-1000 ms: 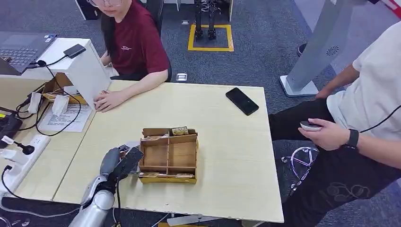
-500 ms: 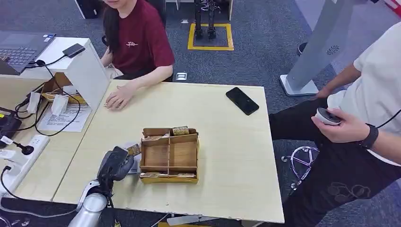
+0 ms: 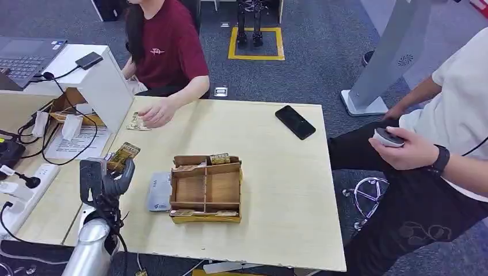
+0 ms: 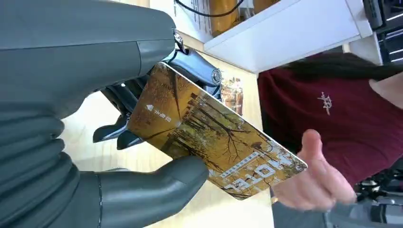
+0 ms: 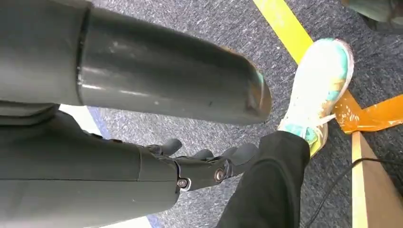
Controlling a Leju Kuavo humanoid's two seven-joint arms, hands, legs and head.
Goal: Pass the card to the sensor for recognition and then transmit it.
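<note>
Your left hand (image 3: 106, 178) pinches the thin autumn-print plastic card (image 3: 123, 155) by one short end, raised over the pale wooden table (image 3: 270, 190) at 9 o'clock of the brown wooden tray (image 3: 205, 190). Card looks light, stiff, slick, so grip near the end, pads flat. Grey flat sensor pad (image 3: 158, 192) lies just beside the tray. Open tabletop toward 12; table edge close at 9. Right hand (image 5: 209, 166) hangs over carpet, holding nothing, fingers apart.

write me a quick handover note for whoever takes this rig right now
Left hand: holds the golden-brown printed card, lifted above the pale wooden table, left of the wooden compartment box.
Right hand: hangs open over the carpet, holding nothing.
Done: card picked up.
Left: pass it on; a person's hand reaches out over the table's far left.
</note>
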